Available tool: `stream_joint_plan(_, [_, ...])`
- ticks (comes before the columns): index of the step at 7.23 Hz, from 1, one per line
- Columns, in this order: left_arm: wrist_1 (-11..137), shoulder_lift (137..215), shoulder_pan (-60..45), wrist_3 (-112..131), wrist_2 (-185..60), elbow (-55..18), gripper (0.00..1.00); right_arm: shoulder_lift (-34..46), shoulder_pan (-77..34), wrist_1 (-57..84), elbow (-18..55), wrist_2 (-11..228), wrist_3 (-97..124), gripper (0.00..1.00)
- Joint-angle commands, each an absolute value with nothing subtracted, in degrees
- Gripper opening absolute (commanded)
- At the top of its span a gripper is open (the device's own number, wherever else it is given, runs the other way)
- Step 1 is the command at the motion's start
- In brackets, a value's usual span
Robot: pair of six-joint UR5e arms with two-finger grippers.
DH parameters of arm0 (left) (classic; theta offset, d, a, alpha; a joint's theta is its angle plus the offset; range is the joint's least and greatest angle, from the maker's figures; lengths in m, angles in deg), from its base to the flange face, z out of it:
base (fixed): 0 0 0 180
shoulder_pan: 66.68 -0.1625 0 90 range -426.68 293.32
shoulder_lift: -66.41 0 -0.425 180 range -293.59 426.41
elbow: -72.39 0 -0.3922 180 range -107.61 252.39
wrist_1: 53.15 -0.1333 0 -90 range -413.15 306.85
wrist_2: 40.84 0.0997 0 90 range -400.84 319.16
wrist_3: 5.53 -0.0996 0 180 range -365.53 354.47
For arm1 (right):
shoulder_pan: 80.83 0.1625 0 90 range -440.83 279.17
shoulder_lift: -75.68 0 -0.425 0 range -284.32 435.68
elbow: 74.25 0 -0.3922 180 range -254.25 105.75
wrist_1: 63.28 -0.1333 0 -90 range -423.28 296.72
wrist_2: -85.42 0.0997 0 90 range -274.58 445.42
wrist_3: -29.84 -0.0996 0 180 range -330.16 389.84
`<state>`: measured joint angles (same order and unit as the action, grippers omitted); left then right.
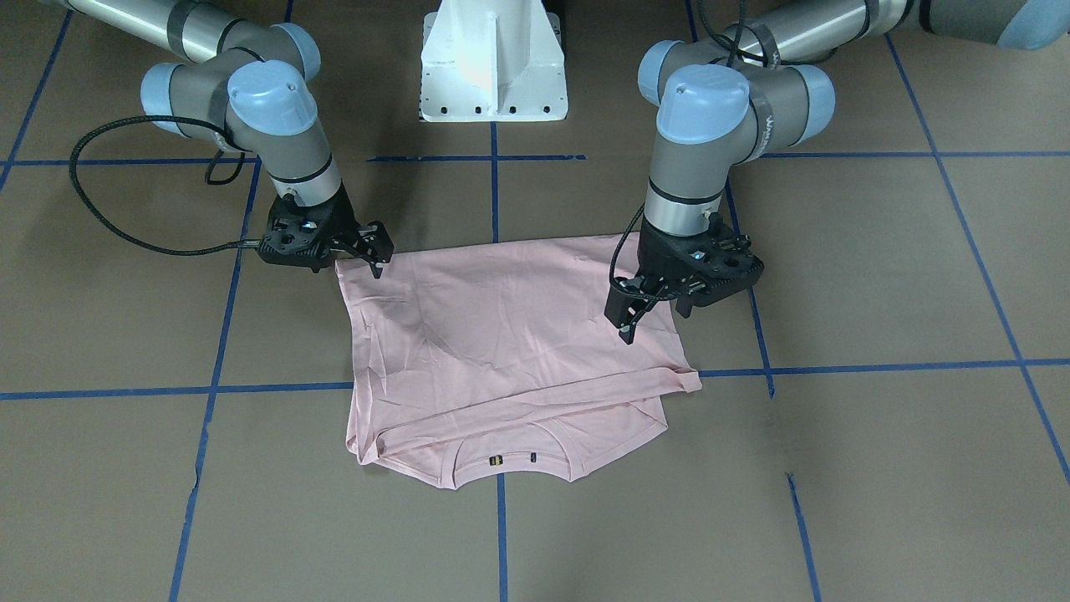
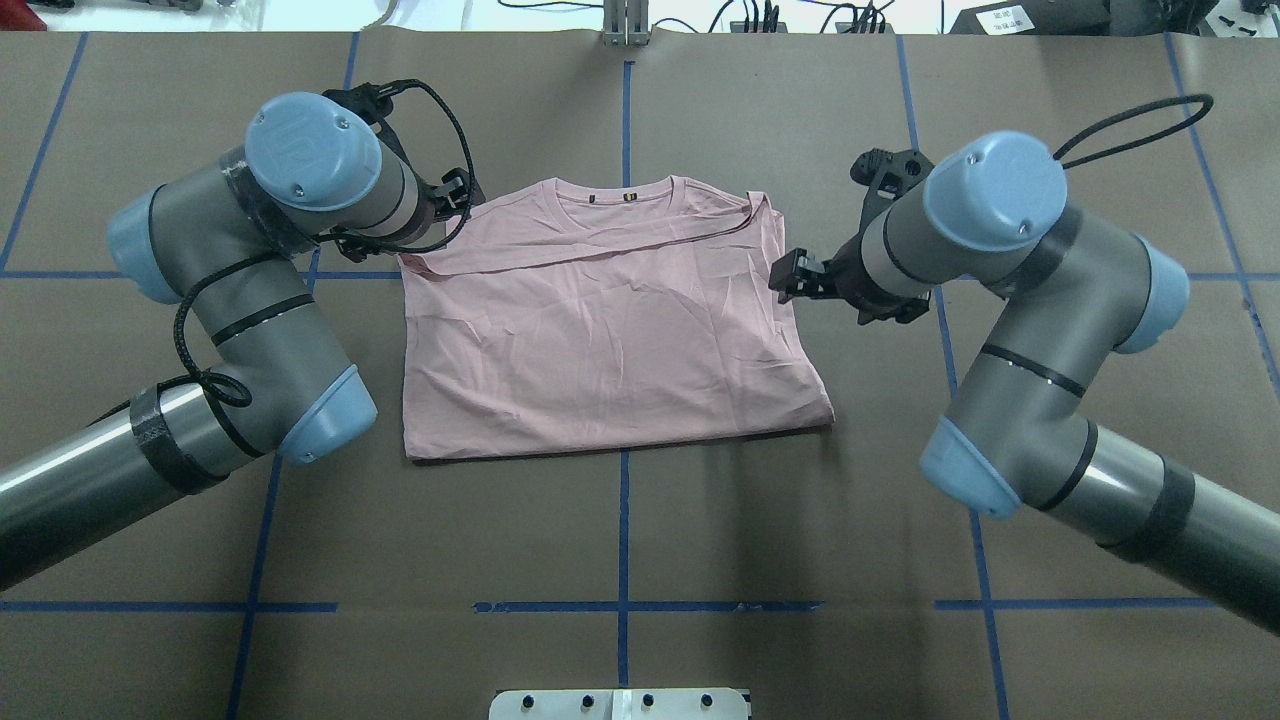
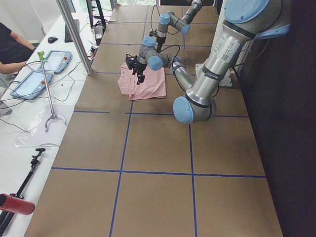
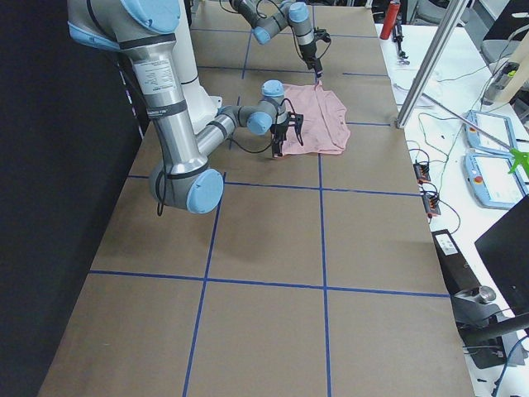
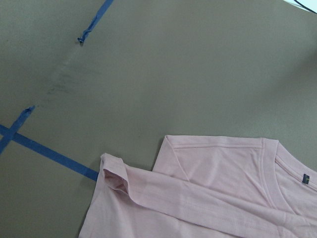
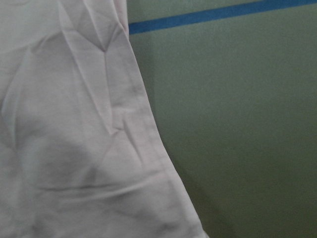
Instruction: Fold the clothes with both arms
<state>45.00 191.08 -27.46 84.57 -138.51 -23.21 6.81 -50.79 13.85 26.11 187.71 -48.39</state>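
The pink T-shirt (image 2: 600,340) lies folded once on the table (image 2: 700,530). It looks light, limp and likely to slide. My left gripper (image 1: 652,313) hangs spread and empty above it. My right gripper (image 1: 378,251) is spread and empty too. I'd pinch both layers at the side corners.

The pale pink T-shirt (image 2: 600,340) lies flat just in front of the white pedestal base (image 1: 493,63). It is folded to a rough rectangle, creased, with plain cloth uppermost. Its ribbed round collar (image 2: 620,195) sits at the edge farthest from the base, and a folded band of cloth slants across below it.

The left arm (image 2: 250,300) and right arm (image 2: 1020,330), grey with light-blue caps, bend in from either side of the base. The left gripper (image 1: 629,326) hangs over the shirt's edge on its own side. The right gripper (image 1: 376,255) is at the opposite edge. Both grippers are open and empty.
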Motion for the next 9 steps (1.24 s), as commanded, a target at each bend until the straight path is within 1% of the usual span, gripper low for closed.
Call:
stream_joint_plan(1, [44.59, 191.13, -28.19, 85.70, -138.57, -24.11, 1.00, 6.95, -51.39, 13.88, 23.94, 187.73, -48.03, 0.92])
stream_joint_plan(3, [44.67, 191.13, -28.19, 85.79, -138.48, -24.11, 1.00, 7.39, -50.61, 13.80, 24.19, 189.38, -47.94, 0.63])
stream_joint_plan(4, [44.59, 191.13, -28.19, 85.79, -138.48, -24.11, 1.00, 7.56, -49.56, 13.80, 24.45, 190.88, -47.94, 0.41])
stream_joint_plan(6, [44.67, 191.04, -28.19, 85.79, -138.48, -24.11, 1.00, 7.48, -49.19, 13.88, 24.80, 191.77, -47.94, 0.00])
stream_joint_plan(9, [44.67, 191.13, -28.63, 85.96, -138.48, -24.11, 1.00, 7.13, -49.11, 14.32, 25.41, 191.77, -47.94, 0.00])
